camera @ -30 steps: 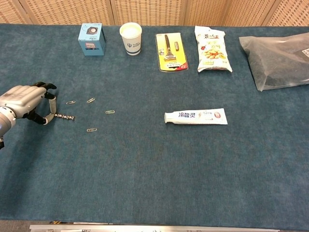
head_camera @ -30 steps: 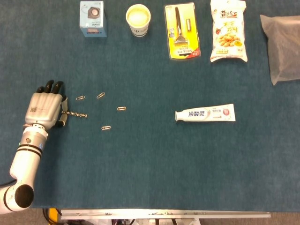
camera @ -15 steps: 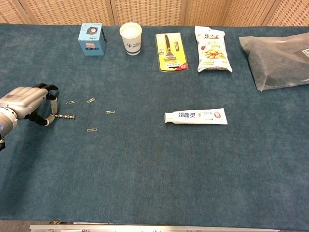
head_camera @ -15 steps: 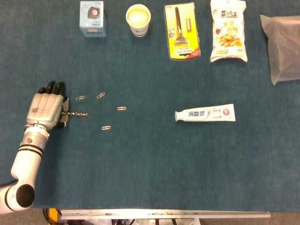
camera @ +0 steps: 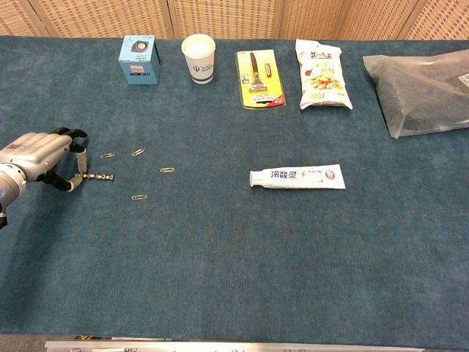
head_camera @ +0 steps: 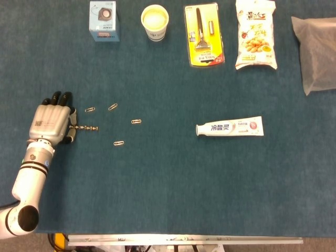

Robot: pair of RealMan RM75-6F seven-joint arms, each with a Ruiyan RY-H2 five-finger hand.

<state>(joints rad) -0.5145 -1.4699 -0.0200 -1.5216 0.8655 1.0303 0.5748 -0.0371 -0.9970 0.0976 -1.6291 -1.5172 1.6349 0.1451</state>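
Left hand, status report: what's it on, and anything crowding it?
Left hand pinches one end of the small dark chain lying on the table. Right hand not in view. Four loose paper clips nearby, none touching the chain.

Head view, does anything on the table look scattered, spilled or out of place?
Four paper clips lie loose and apart on the table, each at its own angle, beside a short chain whose end is at the left hand. The other items sit orderly; nothing spilled.
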